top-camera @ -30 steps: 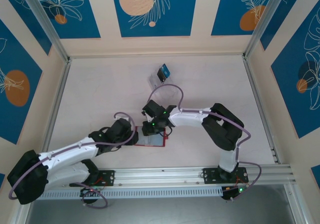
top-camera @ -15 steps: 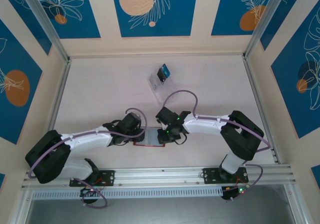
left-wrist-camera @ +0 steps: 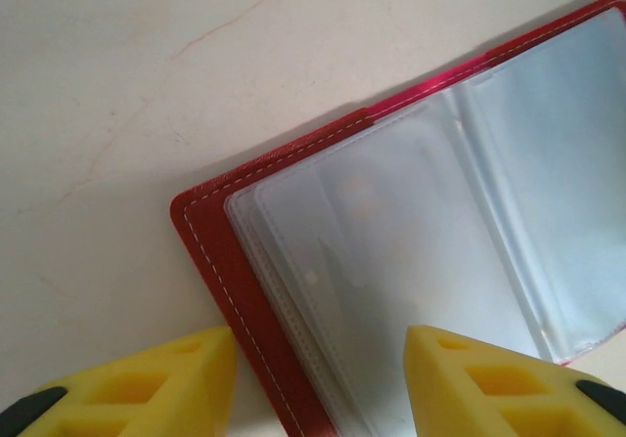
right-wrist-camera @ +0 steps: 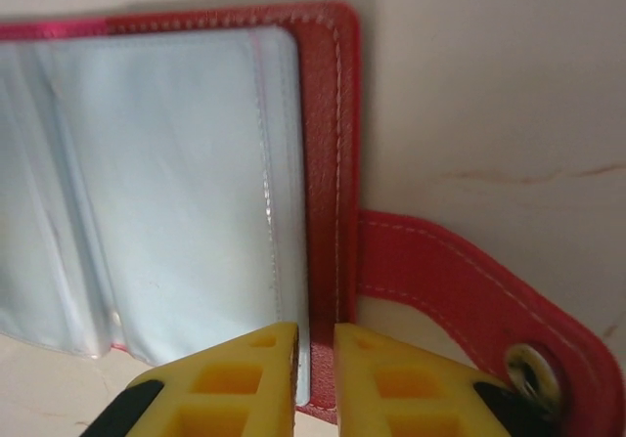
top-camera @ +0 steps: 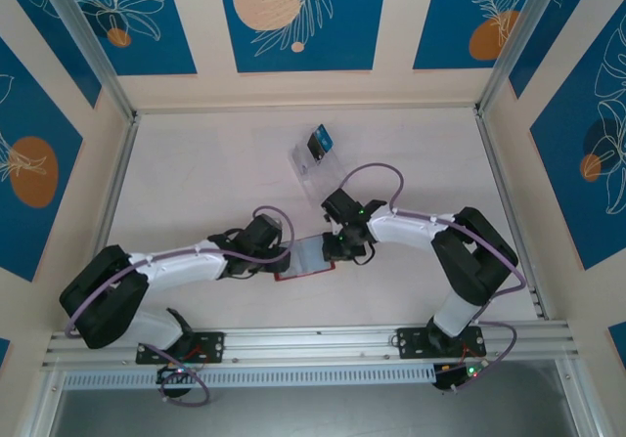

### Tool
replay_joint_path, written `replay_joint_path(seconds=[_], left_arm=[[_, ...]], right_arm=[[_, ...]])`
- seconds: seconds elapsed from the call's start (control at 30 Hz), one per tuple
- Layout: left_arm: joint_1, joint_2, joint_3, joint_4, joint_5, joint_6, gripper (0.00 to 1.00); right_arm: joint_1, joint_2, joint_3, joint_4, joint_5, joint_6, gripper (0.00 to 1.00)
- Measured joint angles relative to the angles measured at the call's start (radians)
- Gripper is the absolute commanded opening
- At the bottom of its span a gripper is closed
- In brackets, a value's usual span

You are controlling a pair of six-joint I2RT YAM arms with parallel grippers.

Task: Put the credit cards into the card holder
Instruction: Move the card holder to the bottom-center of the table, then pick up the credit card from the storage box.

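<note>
Red leather-like cover, white stitching along the rim, rounded corners. The card holder (top-camera: pixel 307 259) lies open and flat on the pale, faintly veined table (top-camera: pixel 196 183), a little toward 6 o'clock from table centre. Inside is a stack of clear, glossy plastic sleeves (left-wrist-camera: pixel 411 261), slightly milky and thin-edged. A snap tab (right-wrist-camera: pixel 460 281) juts from the cover toward 4 o'clock in the right wrist view, with a round metal snap (right-wrist-camera: pixel 533 364) at its tip.

Left arm: reaches in low from 8 o'clock. The left gripper (left-wrist-camera: pixel 318 390) sits at the holder's 9 o'clock edge. Its yellow, hollow-celled fingers (left-wrist-camera: pixel 147 383) stand well apart, one over bare table just beside the red rim, the other over the sleeves. Nothing is clamped; contact cannot be told.

Right arm: elbow bent out at 3 o'clock, forearm running back to the holder's 2 o'clock corner. The right gripper (right-wrist-camera: pixel 315 378) is narrowed to a slit, over the cover's edge and outermost sleeve just beside the tab.

Clear plastic rack (top-camera: pixel 305 166) at 12 o'clock from the holder, well apart. Blue and black credit cards (top-camera: pixel 319 144) stand in it.
</note>
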State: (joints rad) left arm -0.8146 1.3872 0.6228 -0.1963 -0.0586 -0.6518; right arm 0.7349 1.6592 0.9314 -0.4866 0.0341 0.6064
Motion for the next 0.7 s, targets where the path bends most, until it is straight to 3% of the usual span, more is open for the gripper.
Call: replay_joint_path(seconds=[0.17,0.4,0.7], left_arm=[[0.001,-0.026,0.042,-0.023,-0.001,0.0,0.49],[0.014,-0.009,0.074,-0.024,0.003,0.0,0.46],[0.021,0.02,0.045,-0.003,0.03,-0.004,0.44]], right_arm=[[-0.043,-0.035,0.055,-0.031,-0.001,-0.044,0.29],[-0.13,-0.027,0.265,-0.097,0.044,-0.095,0.39],[-0.243,0.194,0.717,-0.185,0.149,-0.172,0.48]])
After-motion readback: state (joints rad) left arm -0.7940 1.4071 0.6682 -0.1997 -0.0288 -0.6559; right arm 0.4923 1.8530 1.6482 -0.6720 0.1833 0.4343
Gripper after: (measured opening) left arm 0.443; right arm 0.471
